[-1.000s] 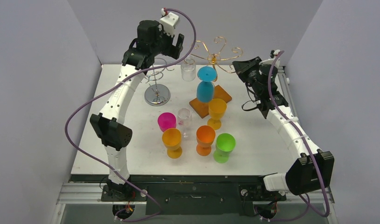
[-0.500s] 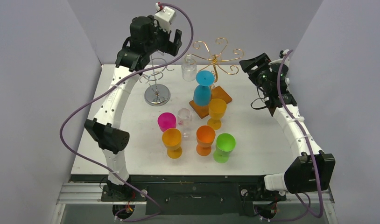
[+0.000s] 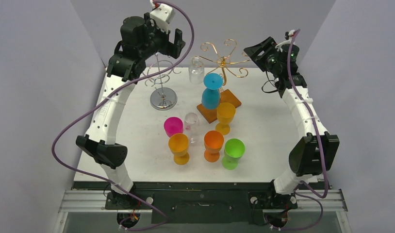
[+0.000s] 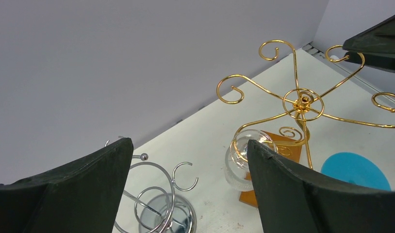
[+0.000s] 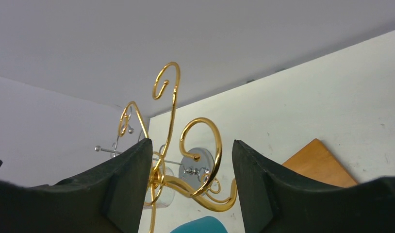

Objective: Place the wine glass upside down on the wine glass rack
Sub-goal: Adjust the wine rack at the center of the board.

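Note:
The gold wine glass rack stands on an orange wooden base at the back middle. A blue wine glass hangs upside down from it, its foot among the arms. A clear glass hangs upside down from the rack's left arm. My right gripper is open, raised just right of the rack, with a gold curl seen between its jaws but nothing gripped. My left gripper is open and empty, high above the silver rack.
Several coloured glasses stand upright in front of the rack: pink, small clear, yellow, orange, red-orange, green. The silver rack's round base sits at the back left.
My right gripper has opened and drawn back up and to the right, away from the blue glass, which hangs on the gold rack. My left arm has risen and shifted left.

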